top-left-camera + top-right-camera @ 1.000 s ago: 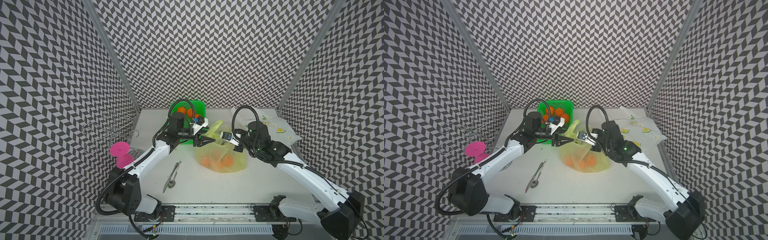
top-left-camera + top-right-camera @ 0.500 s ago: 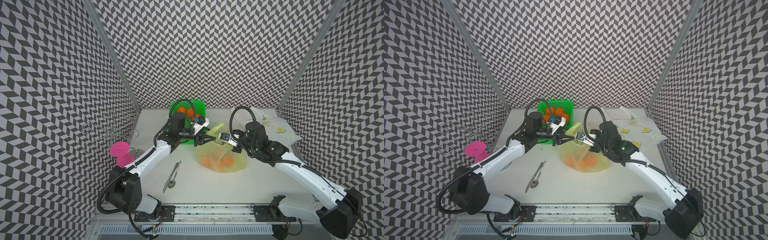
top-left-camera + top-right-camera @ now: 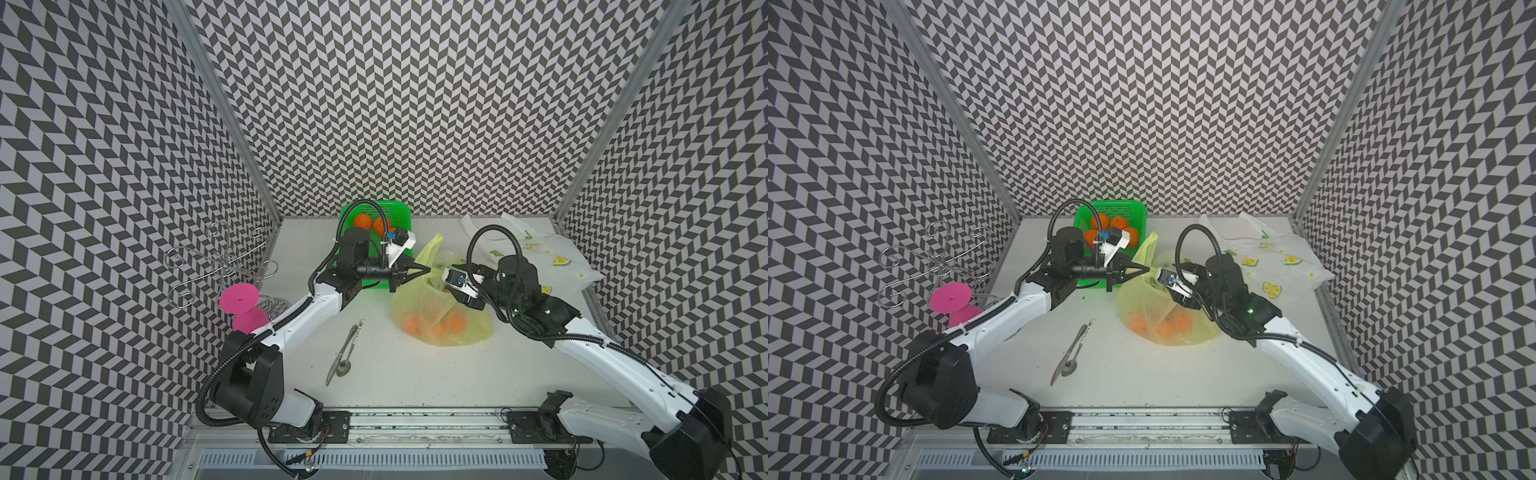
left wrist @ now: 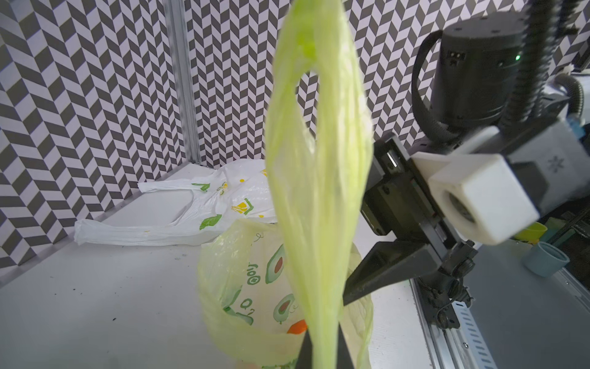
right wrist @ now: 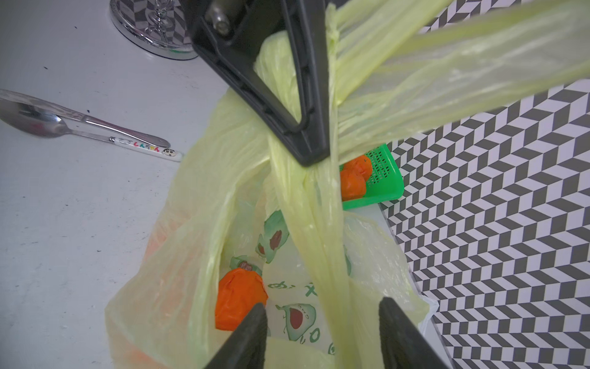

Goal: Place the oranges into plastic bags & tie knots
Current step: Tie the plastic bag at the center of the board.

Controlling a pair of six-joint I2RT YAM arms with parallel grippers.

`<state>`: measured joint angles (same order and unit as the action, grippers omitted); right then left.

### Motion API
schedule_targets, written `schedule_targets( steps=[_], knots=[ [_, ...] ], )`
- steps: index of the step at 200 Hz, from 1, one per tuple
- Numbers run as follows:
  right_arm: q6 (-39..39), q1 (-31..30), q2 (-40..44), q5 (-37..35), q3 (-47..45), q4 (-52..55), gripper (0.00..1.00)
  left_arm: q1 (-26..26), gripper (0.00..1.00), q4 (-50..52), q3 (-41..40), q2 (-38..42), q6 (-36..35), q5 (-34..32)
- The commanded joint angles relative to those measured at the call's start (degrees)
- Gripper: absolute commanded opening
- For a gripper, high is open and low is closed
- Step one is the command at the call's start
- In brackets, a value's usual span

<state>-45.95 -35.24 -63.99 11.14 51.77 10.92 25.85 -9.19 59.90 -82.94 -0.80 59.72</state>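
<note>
The yellow-green plastic bag [image 3: 440,328] [image 3: 1163,332] sits mid-table with oranges [image 3: 415,324] [image 5: 239,297] inside. My left gripper [image 3: 427,270] [image 4: 322,351] [image 5: 314,158] is shut on its handle strip [image 4: 319,159], pulled taut just above the bag's mouth. My right gripper [image 3: 457,293] [image 5: 322,319] hangs open over the bag's right side, the strip [image 5: 319,230] running loose between its fingers. More oranges [image 3: 363,221] [image 3: 1100,222] lie in the basket. The white lemon-print bag [image 3: 552,257] [image 3: 1279,266] lies flat at back right. Knots are out of view.
A green mesh basket [image 3: 399,210] stands at the back behind the left wrist. A knife and spoon [image 3: 345,357] lie to the left of the bag. A pink stand [image 3: 240,299] and a wire rack [image 3: 216,262] occupy the left edge.
My left gripper has closed on the yellow-green handle strip. My right gripper, shut on the bag before, has let go and opened.
</note>
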Motion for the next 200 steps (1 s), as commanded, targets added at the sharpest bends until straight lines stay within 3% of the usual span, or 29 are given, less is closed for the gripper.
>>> schedule_targets(
  steps=[1, 53, 78, 94, 168, 200],
  knots=[
    [0.6, -0.4, -0.3, 0.2, -0.4, -8.9, 0.65, 0.0, 0.00, -4.2, -0.5, 1.3, 4.6, 1.7],
    [2.9, -2.5, -5.8, -4.1, 0.5, -18.1, 0.69, 0.1, 0.00, -5.4, -0.1, -0.3, 7.7, 3.5],
    [3.2, -3.6, -7.8, -11.5, 0.2, -23.7, 0.63, 0.0, 0.00, -7.0, -0.5, -0.5, 10.3, 4.0],
    [4.7, -3.9, -7.3, -16.8, -0.2, -26.3, 0.53, 0.0, 0.00, -7.8, -0.7, -0.7, 11.1, 4.0],
    [8.2, -3.9, -3.3, -25.8, -4.9, -34.5, 0.33, -1.0, 0.00, -5.5, 1.4, -2.6, 10.1, 2.5],
    [10.7, -3.6, -3.5, -20.6, -2.2, -25.3, 0.36, -1.1, 0.00, -3.1, 1.7, -1.9, 3.0, 3.0]
  ],
)
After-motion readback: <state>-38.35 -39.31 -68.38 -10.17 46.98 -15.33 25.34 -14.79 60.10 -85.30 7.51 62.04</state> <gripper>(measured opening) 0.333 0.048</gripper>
